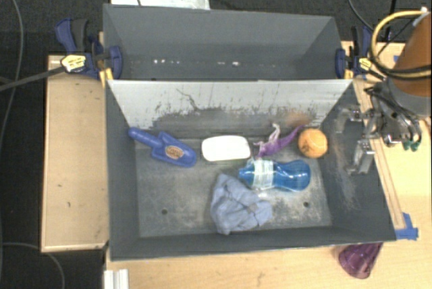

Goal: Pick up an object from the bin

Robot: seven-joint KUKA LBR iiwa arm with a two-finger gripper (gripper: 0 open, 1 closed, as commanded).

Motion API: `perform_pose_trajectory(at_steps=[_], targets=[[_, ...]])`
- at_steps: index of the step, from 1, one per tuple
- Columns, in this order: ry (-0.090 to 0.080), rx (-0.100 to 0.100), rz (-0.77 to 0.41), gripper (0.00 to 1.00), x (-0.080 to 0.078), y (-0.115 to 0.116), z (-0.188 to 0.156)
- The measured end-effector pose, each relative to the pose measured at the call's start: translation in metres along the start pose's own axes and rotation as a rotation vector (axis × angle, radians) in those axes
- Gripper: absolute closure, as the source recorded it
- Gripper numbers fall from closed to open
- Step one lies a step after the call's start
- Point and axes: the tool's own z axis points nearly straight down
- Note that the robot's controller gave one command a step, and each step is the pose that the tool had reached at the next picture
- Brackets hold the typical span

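My gripper [361, 149] hangs over the bin's right sloping wall, above and to the right of the things on the floor, with nothing seen in it. Nearest to it lies a small orange ball [312, 143] at the right end of the bin's back edge. Just left of the ball is a thin purple toy [277, 140]. In front of these a blue plastic bottle [282, 177] with a white label lies on its side.
A white oval bar [225, 148] lies mid-bin. At the back left is a blue clamp-like tool [164, 146] with a brown pad. A crumpled blue-grey cloth [236, 206] sits near the front. The arm enters from the right.
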Motion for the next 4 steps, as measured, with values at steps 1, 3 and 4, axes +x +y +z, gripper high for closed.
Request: perform_pose_trajectory(at_steps=[1, 3, 4], targets=[[-0.008, 0.002, -0.003, 0.00, -0.001, 0.001, -0.005], [-0.010, 0.003, 0.039, 0.00, -0.005, 0.061, 0.068], [-0.018, 0.001, -0.090, 0.00, -0.003, 0.075, 0.123]])
